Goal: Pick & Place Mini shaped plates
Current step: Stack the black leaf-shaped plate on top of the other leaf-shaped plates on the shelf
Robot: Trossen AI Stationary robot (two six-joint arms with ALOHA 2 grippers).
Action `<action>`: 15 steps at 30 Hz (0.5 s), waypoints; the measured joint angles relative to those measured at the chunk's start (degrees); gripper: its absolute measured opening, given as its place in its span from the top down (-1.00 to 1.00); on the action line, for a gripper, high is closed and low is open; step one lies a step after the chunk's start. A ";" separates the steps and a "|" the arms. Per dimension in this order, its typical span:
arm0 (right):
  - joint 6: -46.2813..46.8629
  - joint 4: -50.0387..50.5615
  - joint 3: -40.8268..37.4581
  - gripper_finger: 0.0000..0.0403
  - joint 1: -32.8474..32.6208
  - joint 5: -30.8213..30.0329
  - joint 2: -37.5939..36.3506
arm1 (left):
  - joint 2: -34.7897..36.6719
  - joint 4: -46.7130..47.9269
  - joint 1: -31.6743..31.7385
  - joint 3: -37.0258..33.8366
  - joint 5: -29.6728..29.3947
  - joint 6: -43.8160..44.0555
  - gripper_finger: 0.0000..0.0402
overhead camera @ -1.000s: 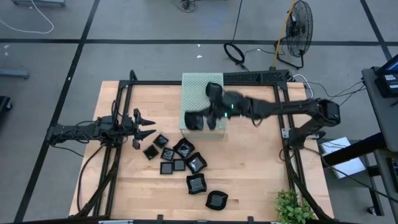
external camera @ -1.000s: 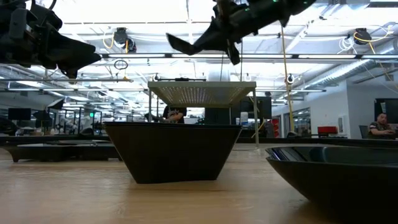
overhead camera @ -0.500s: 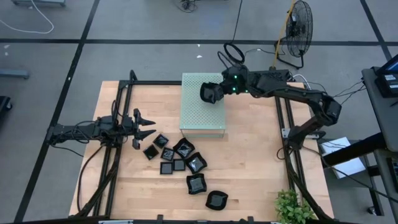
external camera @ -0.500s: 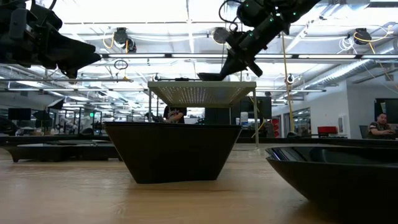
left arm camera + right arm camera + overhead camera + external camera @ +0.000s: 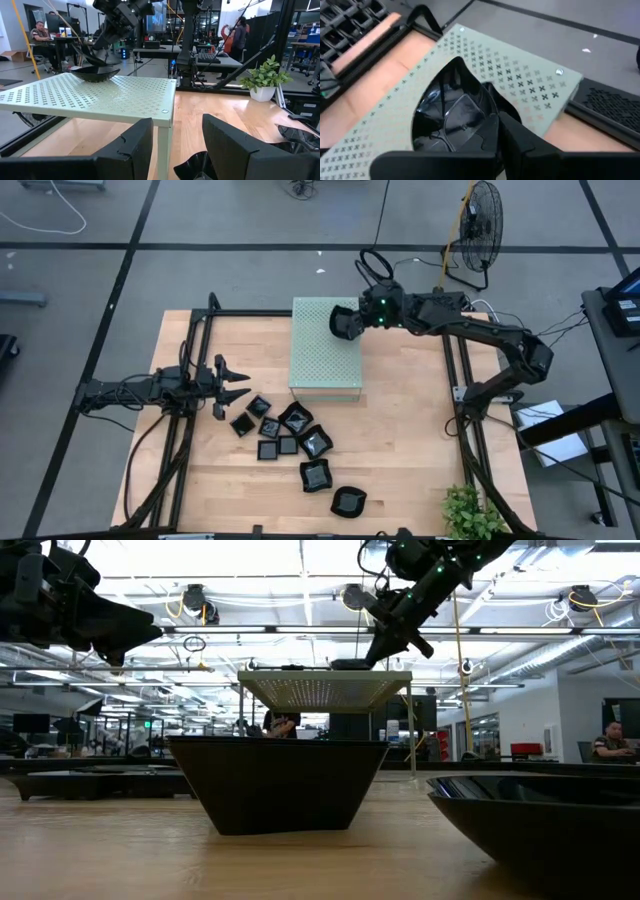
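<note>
My right gripper (image 5: 345,322) is over the far right corner of the pale green perforated box (image 5: 322,365) and is shut on one glossy black mini shaped plate (image 5: 447,117). In the left wrist view that plate (image 5: 94,74) sits with its base on the box top. Several more black plates (image 5: 292,438) lie in a loose cluster on the wooden table, near the box's near side; two of them (image 5: 278,785) (image 5: 545,830) fill the low view. My left gripper (image 5: 228,377) hangs open above the table's left part, left of the cluster. My right gripper holds the plate by its rim (image 5: 487,102) on the side toward the table's right. One finger (image 5: 472,132) is inside the dish and one (image 5: 522,137) outside. The fingers slant down from the right and far side. The plate's base rests on the box top (image 5: 125,92).
Black frame rails (image 5: 455,395) run along the table's left, right and far sides. A potted plant (image 5: 470,515) stands at the near right corner. Bare wood (image 5: 400,450) lies right of the plate cluster. People (image 5: 610,740) sit in the room behind.
My right gripper has carried the plate from above the box's near left edge toward the far right corner and down. The plate, first lifted high and tilted, now sits level on the box top. The left arm has kept still.
</note>
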State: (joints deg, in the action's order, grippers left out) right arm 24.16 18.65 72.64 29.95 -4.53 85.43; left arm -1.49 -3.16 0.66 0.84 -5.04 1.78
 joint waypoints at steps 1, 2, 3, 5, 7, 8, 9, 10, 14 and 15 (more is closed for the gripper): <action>0.00 0.14 0.00 0.99 0.00 0.00 0.04 | 0.00 0.00 0.00 0.00 0.00 0.00 0.13; 0.00 0.14 0.00 0.97 -0.02 -0.02 0.06 | 0.00 -0.01 0.00 0.01 -0.01 0.00 0.13; 0.00 0.06 0.00 0.95 -0.02 -0.11 0.06 | 0.02 -0.01 0.00 0.02 -0.02 0.00 0.13; 0.02 0.02 0.00 0.90 -0.02 -0.11 0.04 | 0.00 0.00 -0.02 0.02 0.00 0.00 0.13; 0.19 0.09 0.00 0.83 -0.02 -0.14 0.04 | 0.01 0.00 0.00 0.02 -0.01 0.00 0.13; 0.18 0.08 0.00 0.80 -0.02 -0.14 0.04 | 0.01 0.00 -0.02 0.02 0.00 0.00 0.13; 0.18 0.06 0.00 0.77 -0.02 -0.14 0.04 | 0.02 0.00 0.00 0.02 0.00 0.00 0.13; 0.17 0.04 0.00 0.74 -0.02 -0.14 0.04 | 0.00 0.00 0.00 0.02 0.00 0.00 0.13; -0.02 -0.22 0.00 0.64 -0.07 0.09 0.04 | 0.02 0.00 0.00 0.02 0.00 0.00 0.13; -0.56 -0.57 0.00 0.62 -0.31 0.21 0.04 | 0.00 0.00 -0.02 0.02 0.00 0.00 0.13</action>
State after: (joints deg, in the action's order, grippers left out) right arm 23.60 18.08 72.64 29.64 -4.32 85.47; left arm -1.50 -3.16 0.65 0.86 -5.04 1.78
